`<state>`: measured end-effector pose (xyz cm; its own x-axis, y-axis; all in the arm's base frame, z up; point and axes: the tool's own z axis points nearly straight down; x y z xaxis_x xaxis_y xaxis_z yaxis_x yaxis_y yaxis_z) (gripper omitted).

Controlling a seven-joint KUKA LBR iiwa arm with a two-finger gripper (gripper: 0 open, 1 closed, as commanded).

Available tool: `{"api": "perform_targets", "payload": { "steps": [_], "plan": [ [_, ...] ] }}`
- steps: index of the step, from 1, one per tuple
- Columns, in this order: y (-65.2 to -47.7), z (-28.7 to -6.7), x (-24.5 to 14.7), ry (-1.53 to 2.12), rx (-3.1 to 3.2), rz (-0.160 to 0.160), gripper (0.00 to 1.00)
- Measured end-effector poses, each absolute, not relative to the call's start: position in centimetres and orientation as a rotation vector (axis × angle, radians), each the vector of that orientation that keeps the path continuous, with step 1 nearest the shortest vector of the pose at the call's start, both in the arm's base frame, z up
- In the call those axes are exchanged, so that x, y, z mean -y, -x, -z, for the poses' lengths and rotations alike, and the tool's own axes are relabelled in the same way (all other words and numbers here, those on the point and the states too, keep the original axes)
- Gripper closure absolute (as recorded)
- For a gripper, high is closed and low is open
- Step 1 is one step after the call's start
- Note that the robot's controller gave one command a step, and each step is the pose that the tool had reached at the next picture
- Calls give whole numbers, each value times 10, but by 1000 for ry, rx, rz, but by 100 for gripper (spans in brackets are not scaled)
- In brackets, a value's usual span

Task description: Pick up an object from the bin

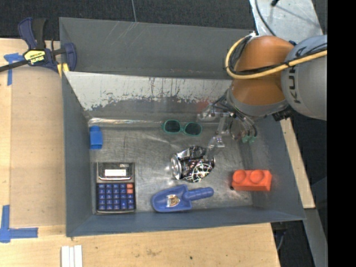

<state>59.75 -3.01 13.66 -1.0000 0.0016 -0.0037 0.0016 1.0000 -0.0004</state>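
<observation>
My gripper [218, 139] hangs over the right half of the bin, its metal fingers pointing down, with nothing seen between them. Just below and left of the fingertips lies a crumpled black-and-white shiny wrapper or can [192, 164]. A pair of green goggles [181, 128] lies to the left of the gripper near the back wall. An orange toy brick [252, 180] sits to the lower right of it.
A blue scoop-like tool [179, 198] lies near the front wall, a dark calculator [115, 187] at the front left, a small blue block [95, 137] at the left. The orange cover and yellow cable ride above the gripper.
</observation>
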Motion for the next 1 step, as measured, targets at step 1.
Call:
{"api": "perform_targets", "payload": {
  "steps": [1],
  "plan": [
    [-598,-92,0,363,-3110,1,0]
  ]
}}
